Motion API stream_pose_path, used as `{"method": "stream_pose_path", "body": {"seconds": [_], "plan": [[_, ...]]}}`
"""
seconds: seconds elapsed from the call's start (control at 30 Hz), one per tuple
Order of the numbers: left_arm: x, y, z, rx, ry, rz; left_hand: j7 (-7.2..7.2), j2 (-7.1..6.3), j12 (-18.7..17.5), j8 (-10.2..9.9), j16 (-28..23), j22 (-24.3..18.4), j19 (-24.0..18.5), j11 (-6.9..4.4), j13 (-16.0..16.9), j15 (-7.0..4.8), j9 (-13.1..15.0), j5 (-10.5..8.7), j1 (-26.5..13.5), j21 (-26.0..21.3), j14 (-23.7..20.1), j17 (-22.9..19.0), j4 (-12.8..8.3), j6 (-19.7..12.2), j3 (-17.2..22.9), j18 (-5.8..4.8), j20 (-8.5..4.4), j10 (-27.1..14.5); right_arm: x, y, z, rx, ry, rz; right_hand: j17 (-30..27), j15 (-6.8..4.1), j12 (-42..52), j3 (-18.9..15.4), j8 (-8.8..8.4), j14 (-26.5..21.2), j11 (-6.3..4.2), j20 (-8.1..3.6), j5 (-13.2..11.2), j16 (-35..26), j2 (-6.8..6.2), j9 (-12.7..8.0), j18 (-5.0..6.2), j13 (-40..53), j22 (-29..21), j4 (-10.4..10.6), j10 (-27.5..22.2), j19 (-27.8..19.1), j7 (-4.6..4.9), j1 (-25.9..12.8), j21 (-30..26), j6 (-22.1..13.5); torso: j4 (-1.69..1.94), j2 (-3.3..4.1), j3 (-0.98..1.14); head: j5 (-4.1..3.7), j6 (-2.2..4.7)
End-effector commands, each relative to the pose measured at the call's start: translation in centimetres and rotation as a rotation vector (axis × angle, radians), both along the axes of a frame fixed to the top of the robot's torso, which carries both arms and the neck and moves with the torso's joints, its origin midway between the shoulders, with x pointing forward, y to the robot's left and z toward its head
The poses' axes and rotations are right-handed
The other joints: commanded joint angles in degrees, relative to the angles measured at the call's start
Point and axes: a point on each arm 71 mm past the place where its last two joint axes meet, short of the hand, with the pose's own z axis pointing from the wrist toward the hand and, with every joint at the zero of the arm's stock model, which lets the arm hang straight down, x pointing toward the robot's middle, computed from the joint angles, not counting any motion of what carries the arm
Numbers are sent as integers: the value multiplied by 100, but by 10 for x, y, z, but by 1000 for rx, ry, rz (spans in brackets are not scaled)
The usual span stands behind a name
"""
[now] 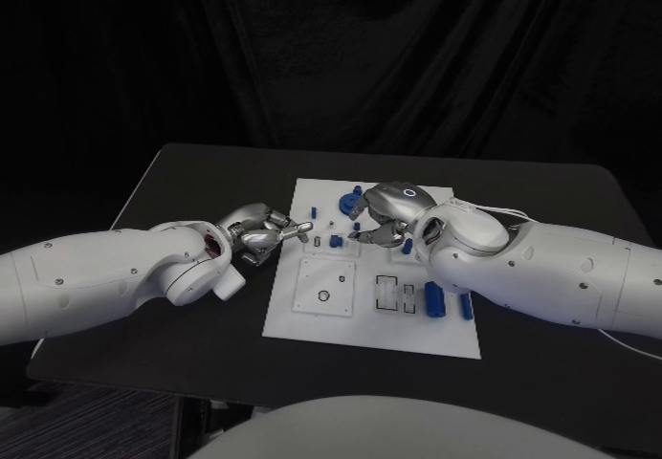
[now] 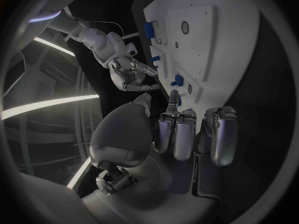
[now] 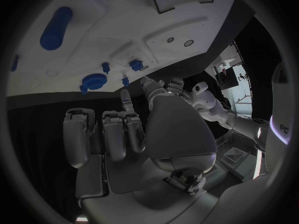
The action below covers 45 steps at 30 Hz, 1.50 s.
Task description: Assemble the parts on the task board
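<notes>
The white task board lies mid-table with small blue parts on it. My left hand hovers at the board's left edge, most fingers curled in, thumb and forefinger stretched toward the board with nothing between them. My right hand is over the board's far half, fingers likewise curled. A small blue part sits just past its forefinger tip; whether it touches is unclear. A long blue cylinder, a round blue part and small blue pegs lie on the board.
Two blue cylinders in all lie near the board's right edge, beside rectangular recesses. A round hole sits in the board's near left panel. Black table surrounds the board; both arms crowd its sides.
</notes>
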Motion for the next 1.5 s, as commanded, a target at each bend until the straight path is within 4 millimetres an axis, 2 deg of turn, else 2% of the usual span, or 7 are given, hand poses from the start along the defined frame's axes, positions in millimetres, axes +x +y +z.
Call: {"method": "stream_pose_path", "body": {"seconds": [0.03,0.43,0.53,0.57,0.67,1.13,1.5], "plan": [[1,-2,3,17,-50,-21,68,34,20,-271,15,1287,320,102,1500,80,-311,260,211,-41,596,1510,-62,-142,-66,-55,62,594,0,2,-3,-20,6,-13,1508,46,15,-33,-12,596,35,40,-16,14,0,-4,-75,1507,1431,-14,608,503,3,-33,38,-44,-10,-2,8,11,0],[1,-3,4,8,-61,-36,165,105,20,-669,15,1297,328,182,1500,156,-1030,1090,819,-35,596,1510,-389,-132,16,-56,136,594,0,13,-15,-30,14,-2,1508,50,15,-29,-12,596,39,44,35,14,21,-6,-73,1507,1429,-51,608,500,7,-5,35,-47,-7,-2,11,-5,0],[1,-4,4,4,-64,-42,178,96,20,-679,15,1300,330,189,1500,164,-1118,1308,956,-29,596,1510,-480,-131,91,-58,147,594,1,16,-17,-30,12,-2,1508,52,15,-27,-17,596,41,46,63,14,30,-8,-73,1507,1429,-64,608,500,10,2,35,-57,-5,-1,10,-22,0],[1,-4,4,3,-65,-44,174,83,20,-660,15,1300,329,184,1500,160,-1170,1577,1110,-31,596,1510,-587,-86,195,-57,147,594,1,17,-17,-30,11,-3,1508,55,15,-25,-19,596,44,48,100,14,37,-11,-72,1507,1428,-80,608,498,13,13,33,-63,-4,-1,10,-31,0],[1,-5,4,2,-66,-46,178,43,20,-645,15,1300,328,184,1500,160,-1224,1660,1238,-33,596,1510,-695,-83,290,-57,147,594,2,19,-19,-31,10,-2,1508,57,15,-22,-21,596,46,51,135,14,42,-13,-71,1507,1426,-98,608,496,15,24,30,-68,-6,-2,12,-39,0],[2,-6,3,3,-53,-57,219,-34,20,-521,15,1290,309,212,1500,182,-1243,1730,1434,-64,596,1510,-928,-263,491,-51,159,594,4,27,-27,-37,19,-1,1508,89,15,-21,-56,596,82,79,316,14,56,-42,-65,1507,1418,-203,608,481,55,59,13,-215,-7,-3,12,-44,0],[2,-6,1,10,-31,-63,237,-55,20,-277,15,1280,292,235,1500,205,-1203,1421,1346,-97,596,1510,-966,-396,559,-43,184,594,3,31,-36,-42,31,3,1508,88,15,-13,2,596,75,85,349,14,69,-10,-60,1507,1412,-244,608,472,43,67,0,-137,-7,-3,15,-51,0]]}}
